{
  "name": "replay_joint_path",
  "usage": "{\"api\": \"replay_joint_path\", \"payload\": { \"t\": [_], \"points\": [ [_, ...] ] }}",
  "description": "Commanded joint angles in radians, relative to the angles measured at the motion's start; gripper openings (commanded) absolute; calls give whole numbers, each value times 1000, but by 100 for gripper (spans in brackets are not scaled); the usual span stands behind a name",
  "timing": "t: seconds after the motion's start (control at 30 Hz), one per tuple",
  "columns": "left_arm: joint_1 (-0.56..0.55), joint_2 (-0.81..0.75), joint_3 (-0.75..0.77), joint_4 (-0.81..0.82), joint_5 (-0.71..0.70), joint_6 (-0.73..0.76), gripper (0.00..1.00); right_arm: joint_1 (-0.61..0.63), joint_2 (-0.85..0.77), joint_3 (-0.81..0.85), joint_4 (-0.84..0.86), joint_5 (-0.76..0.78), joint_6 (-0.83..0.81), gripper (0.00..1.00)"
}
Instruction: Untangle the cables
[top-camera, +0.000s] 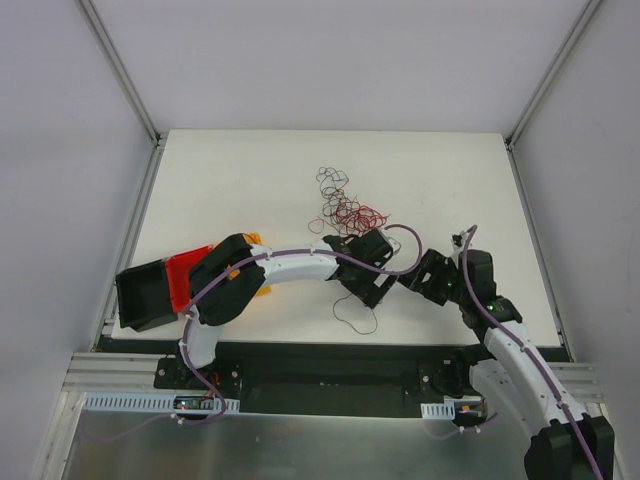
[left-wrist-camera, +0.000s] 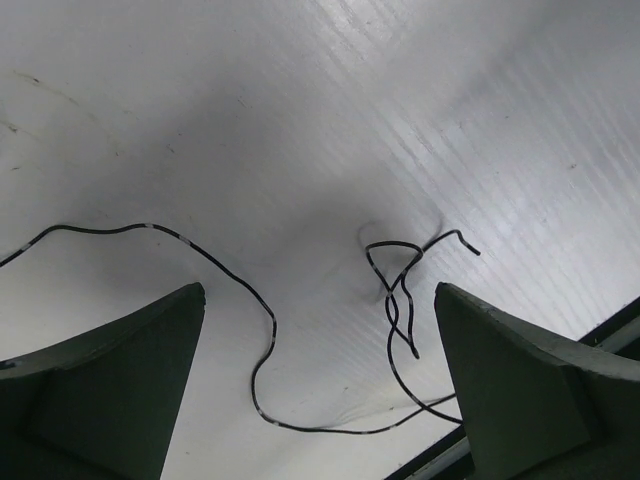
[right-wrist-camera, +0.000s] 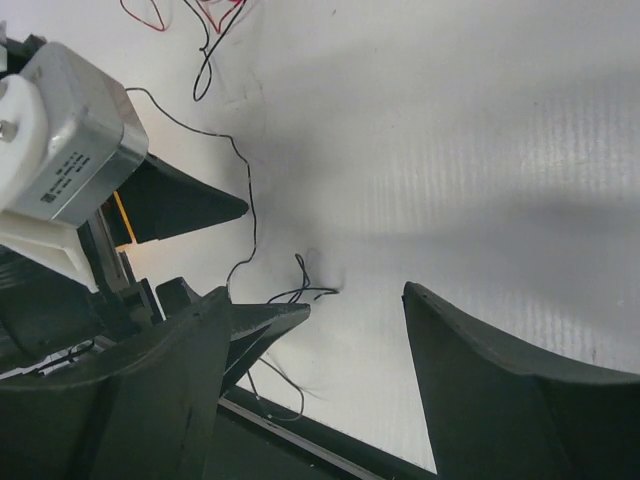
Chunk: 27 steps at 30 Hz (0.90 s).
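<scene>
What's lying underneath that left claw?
Under the left gripper, one thin black wire lies curled on the white table. Where it runs behind the fingers, it is hidden.

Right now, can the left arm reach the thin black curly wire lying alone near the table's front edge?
Probably yes. The left end effector hangs open right above that thin black curly wire, which lies loose on the white table with nothing covering it.
</scene>
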Motion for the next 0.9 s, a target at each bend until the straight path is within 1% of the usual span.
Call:
{"api": "replay_joint_path", "payload": {
  "t": [0.0, 0.07, 0.1, 0.13, 0.17, 0.23, 0.33, 0.4, 0.5, 0.53, 0.6, 0.7, 0.8, 0.87],
  "points": [
    [-13, 14, 16, -64, -106, 14, 99, -35, -54, -5, 13, -46, 4, 72],
    [-11, 16, 10, -64, -115, 21, 99, -48, -79, -11, 12, -55, 7, 72],
    [-10, 23, 13, -64, -108, 26, 95, -54, -86, -13, 9, -59, 7, 72],
    [-7, 32, 16, -65, -94, 31, 88, -58, -96, -14, 6, -62, 9, 72],
    [-7, 42, 19, -64, -83, 31, 81, -61, -99, -16, 4, -64, 9, 72],
    [-7, 55, 19, -65, -71, 24, 62, -68, -102, -17, 1, -64, 6, 72],
    [-8, 42, 3, -64, -71, 20, 42, -74, -97, -16, -1, -64, -2, 72],
    [-8, -9, -31, -64, -104, 15, 28, -77, -87, -11, -1, -63, -16, 72],
    [5, -136, -85, -65, -138, 12, 3, -77, -59, -5, 21, -64, -23, 72],
    [22, -192, -108, -65, -138, 6, 0, -78, -50, -7, 36, -70, -20, 72],
    [67, -306, -158, -67, -137, 1, 0, -80, -33, -10, 81, -92, -3, 71],
    [181, -508, -223, -111, -115, 9, 0, -78, -18, -7, 144, -113, 12, 71],
    [370, -699, -266, -182, -89, 8, 0, -78, 2, 2, 170, -121, 4, 71],
    [519, -824, -275, -257, -112, -11, 0, -78, 19, 6, 184, -127, -3, 71]
  ]
}}
